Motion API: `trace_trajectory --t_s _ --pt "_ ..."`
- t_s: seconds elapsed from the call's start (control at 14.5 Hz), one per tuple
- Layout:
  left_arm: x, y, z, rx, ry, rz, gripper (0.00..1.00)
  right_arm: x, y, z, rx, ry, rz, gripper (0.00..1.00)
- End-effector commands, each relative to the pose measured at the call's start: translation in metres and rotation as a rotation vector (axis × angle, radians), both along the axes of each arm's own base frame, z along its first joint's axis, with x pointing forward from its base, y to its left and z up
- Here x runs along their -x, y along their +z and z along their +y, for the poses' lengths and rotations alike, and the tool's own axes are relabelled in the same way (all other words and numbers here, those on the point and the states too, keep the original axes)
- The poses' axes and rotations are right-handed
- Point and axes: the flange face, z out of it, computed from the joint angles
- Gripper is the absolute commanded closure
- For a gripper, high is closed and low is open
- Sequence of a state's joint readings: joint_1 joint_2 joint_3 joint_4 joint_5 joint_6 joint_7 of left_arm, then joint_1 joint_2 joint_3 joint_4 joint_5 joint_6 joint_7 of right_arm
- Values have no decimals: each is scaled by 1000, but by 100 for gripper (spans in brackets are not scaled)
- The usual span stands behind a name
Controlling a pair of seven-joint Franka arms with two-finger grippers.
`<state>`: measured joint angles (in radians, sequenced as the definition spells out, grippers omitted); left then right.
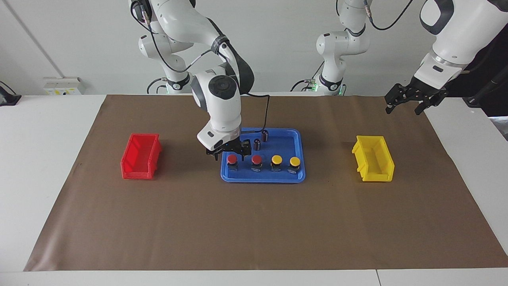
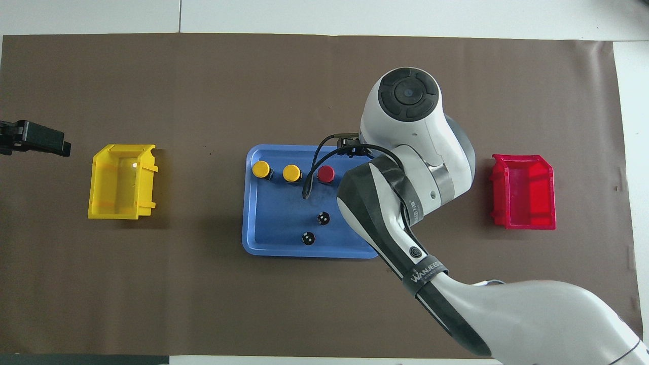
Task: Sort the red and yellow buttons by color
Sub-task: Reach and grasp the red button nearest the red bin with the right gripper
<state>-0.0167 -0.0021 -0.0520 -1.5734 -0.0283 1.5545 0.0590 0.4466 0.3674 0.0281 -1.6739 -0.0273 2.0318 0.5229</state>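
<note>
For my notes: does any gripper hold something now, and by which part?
Nothing is held. The right gripper hangs open over a red button; the left gripper waits open.

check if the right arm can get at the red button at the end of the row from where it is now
Probably yes. The right gripper hangs open just above the end red button in the blue tray. Nothing sits between them, and the next red button stands apart, leaving the fingers room.

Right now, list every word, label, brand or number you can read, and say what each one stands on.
"WANUEE...": white lettering on the black band around the right arm's white forearm in the overhead view; its last letters are unclear.
No lettering shows on the blue plastic tray, the red plastic bin or the yellow plastic bin.
</note>
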Motion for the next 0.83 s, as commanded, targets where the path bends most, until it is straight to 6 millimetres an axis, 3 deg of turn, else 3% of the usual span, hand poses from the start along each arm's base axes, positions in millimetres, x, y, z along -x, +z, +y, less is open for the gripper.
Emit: trace_trajectory --t_s 0.0,0.21,0.42,0.48,0.62,0.76 --pt "9 2 1 13 5 -2 0 20 -18 4 -2 -9 2 4" --pt "6 5 2 15 9 -23 0 31 -39 2 0 -5 8 12" --pt "7 2 2 10 14 -22 0 35 -44 2 3 -2 17 24" --pt "7 1 3 10 15 -20 0 33 -43 1 2 -2 12 33" --pt "7 1 4 10 14 -22 0 32 -41 2 3 -1 17 66" --pt "4 2 5 7 37 -49 0 21 -13 8 -30 -26 23 86"
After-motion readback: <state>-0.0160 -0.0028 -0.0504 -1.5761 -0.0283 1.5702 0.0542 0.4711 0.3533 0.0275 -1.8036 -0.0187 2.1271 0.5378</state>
